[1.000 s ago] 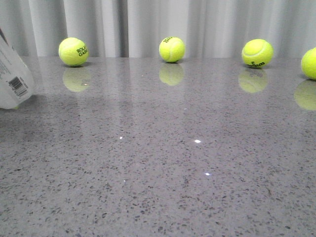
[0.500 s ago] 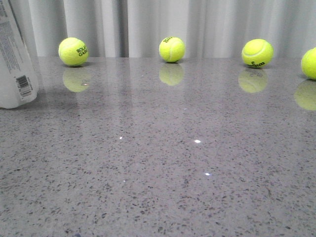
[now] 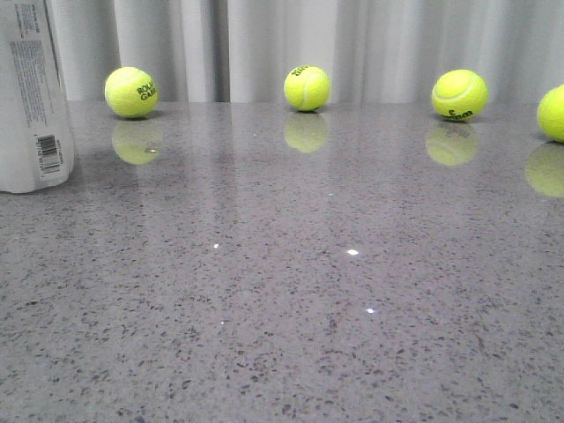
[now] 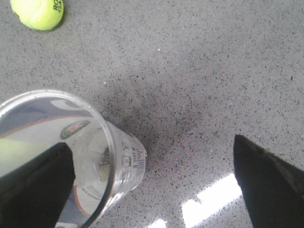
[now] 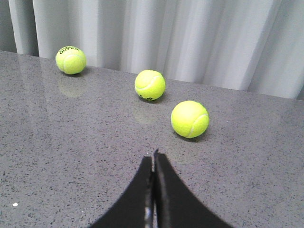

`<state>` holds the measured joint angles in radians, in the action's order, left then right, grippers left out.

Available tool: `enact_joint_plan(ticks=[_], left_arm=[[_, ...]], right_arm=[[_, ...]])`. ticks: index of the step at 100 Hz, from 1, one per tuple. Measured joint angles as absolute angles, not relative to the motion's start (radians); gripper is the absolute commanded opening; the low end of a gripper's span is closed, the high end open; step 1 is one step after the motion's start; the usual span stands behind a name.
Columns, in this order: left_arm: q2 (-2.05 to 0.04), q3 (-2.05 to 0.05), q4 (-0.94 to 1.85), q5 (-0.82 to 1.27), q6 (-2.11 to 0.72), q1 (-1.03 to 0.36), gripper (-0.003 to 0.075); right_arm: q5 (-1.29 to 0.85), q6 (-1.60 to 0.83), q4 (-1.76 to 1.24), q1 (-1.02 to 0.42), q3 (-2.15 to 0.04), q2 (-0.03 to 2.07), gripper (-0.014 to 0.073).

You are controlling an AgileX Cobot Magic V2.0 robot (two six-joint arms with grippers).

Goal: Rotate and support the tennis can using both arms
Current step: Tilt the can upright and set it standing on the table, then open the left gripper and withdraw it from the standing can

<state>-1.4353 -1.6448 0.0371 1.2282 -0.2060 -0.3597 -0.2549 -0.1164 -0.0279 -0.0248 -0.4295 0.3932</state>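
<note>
The tennis can [image 3: 31, 97] stands upright on the grey table at the far left of the front view, with its barcode facing the camera. In the left wrist view I look down into its open clear mouth [image 4: 118, 161]; the round emblem and the orange stripe show through the wall. My left gripper [image 4: 151, 142] is wide open. One black finger [image 4: 35, 190] overlaps the can's rim and the other finger [image 4: 268, 185] is far off to the side. My right gripper [image 5: 153, 159] is shut and empty, well above bare table. Neither arm shows in the front view.
Several yellow-green tennis balls lie along the back of the table by the white curtain [image 3: 131, 92] [image 3: 307, 88] [image 3: 459, 94] [image 3: 553, 113]. Three balls lie ahead of my right gripper [image 5: 71, 60] [image 5: 149, 85] [image 5: 189, 118]. One ball lies beyond the can [image 4: 38, 13].
The can has swung from a strong tilt to upright at the left edge of the front view. The balls have not moved.
</note>
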Motion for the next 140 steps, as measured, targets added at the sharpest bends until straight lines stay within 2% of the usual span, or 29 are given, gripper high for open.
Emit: enact_joint_plan(ticks=[32, 49, 94, 115, 122, 129, 140], left_arm=[[-1.305, -1.638, 0.035, 1.17, -0.186, -0.36, 0.0639], [-1.171, -1.528, 0.035, 1.098, -0.155, -0.36, 0.0639], [-0.658, -0.871, -0.017, 0.648, 0.0, -0.36, 0.0639], [-0.483, -0.587, -0.021, 0.466, 0.02, -0.36, 0.0631], [-0.455, -0.52, -0.021, 0.415, 0.023, -0.36, 0.0589], [-0.445, -0.476, -0.021, 0.376, 0.023, -0.36, 0.0503], [-0.445, -0.443, -0.021, 0.336, 0.025, -0.36, 0.0296]], right_arm=[[-0.255, -0.116, -0.028, -0.025, -0.43, 0.393, -0.0066], [-0.255, -0.116, -0.028, -0.025, -0.43, 0.393, -0.0066], [-0.255, -0.116, -0.028, -0.025, -0.43, 0.393, -0.0066], [-0.255, -0.116, -0.028, -0.025, -0.43, 0.393, -0.0066], [-0.255, -0.116, -0.028, -0.025, -0.43, 0.393, -0.0066], [-0.255, -0.116, -0.028, -0.025, -0.43, 0.393, -0.0066], [-0.255, -0.116, -0.028, -0.025, -0.43, 0.393, -0.0066]])
